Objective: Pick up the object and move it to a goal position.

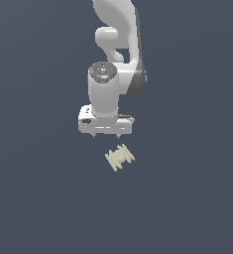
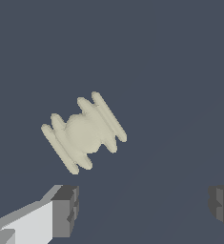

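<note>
The small pale cream ribbed spool-like object (image 1: pixel 120 157) lies just below centre in the exterior view, apart from the white gripper (image 1: pixel 105 135), whose jaws stand wide apart and empty. It looks light, rigid; best pinched across its narrow waist

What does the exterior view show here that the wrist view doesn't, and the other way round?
Only the exterior view shows the arm and the whole gripper, which stands apart from the ribbed object. Only the wrist view shows the dark finger pads close up, spread wide with nothing between them, and the object's separate discs. Both show the cream object lying alone on the dark surface, ungrasped.
</note>
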{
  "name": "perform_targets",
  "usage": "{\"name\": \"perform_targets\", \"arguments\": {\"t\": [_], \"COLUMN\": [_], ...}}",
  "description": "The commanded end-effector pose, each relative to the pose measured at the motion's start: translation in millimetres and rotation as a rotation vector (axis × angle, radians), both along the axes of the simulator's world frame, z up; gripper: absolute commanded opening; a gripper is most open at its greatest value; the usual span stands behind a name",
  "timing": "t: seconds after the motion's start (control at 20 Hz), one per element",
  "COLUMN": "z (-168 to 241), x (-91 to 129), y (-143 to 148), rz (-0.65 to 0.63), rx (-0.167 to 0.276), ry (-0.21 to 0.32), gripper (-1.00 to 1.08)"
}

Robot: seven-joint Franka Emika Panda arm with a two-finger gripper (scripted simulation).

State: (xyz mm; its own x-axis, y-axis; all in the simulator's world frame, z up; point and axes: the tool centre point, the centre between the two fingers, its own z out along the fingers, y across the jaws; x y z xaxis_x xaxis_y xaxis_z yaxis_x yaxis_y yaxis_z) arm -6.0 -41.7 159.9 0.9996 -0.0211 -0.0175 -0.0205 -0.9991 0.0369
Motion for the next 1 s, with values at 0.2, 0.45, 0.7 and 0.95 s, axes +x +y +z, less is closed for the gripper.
{"name": "perform_targets", "arguments": {"t": [0.2, 0.45, 0.7, 0.95], "z": [-3.0, -9.0, -18.2, -30.3], "x": [1.1, 3.4, 6.6, 10.6], "y": [2.6, 6.8, 13.0, 21.1], "rz": [-0.030, -0.093, -0.190, -0.317], "rx": [0.002, 0.006, 0.010, 0.015], "ry": [-0.001, -0.004, -0.008, -0.013], "gripper": [1.00, 1.00, 1.00, 1.00]}}
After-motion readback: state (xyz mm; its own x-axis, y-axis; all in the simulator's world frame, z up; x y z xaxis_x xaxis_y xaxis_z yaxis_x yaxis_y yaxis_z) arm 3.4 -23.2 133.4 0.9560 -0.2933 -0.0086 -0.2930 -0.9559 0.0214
